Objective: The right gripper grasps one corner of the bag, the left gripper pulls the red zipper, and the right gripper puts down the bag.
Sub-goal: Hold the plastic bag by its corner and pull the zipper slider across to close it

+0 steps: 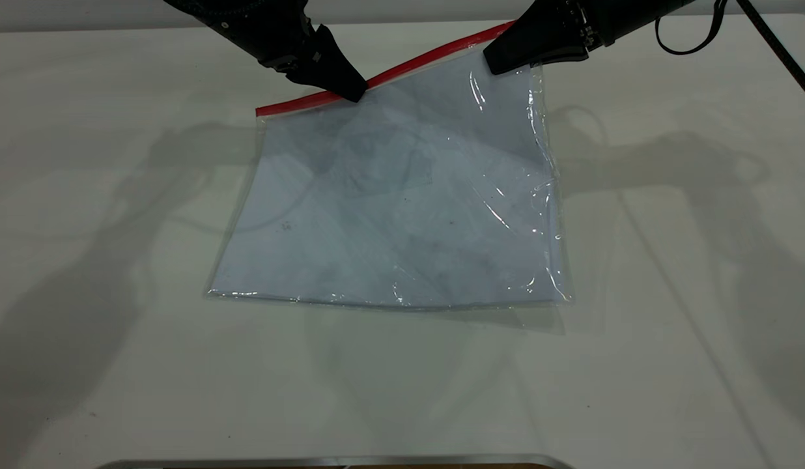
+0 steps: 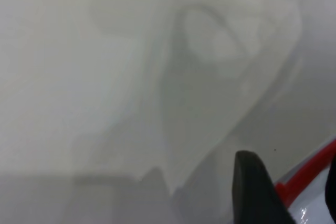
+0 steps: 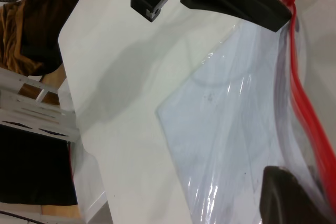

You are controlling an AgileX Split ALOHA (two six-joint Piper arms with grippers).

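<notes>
We see right tool [image 1: 500,62] clamped on bag [image 1: 402,208] corner [image 1: 507,32], lifted off desk [image 1: 669,326]; left tool [image 1: 357,91] closing on red zipper [image 1: 311,101] mid-strip. Remaining, we judge: finish pull, lower bag.

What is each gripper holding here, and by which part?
Right gripper holds the bag by its red-tipped corner; left gripper is closing on the red zipper.

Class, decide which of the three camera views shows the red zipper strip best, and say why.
The exterior view: the red zipper runs almost whole along the bag's far edge, between the left gripper and the right gripper. The right wrist view shows a long stretch of it. The left wrist view catches only a short piece.
</notes>
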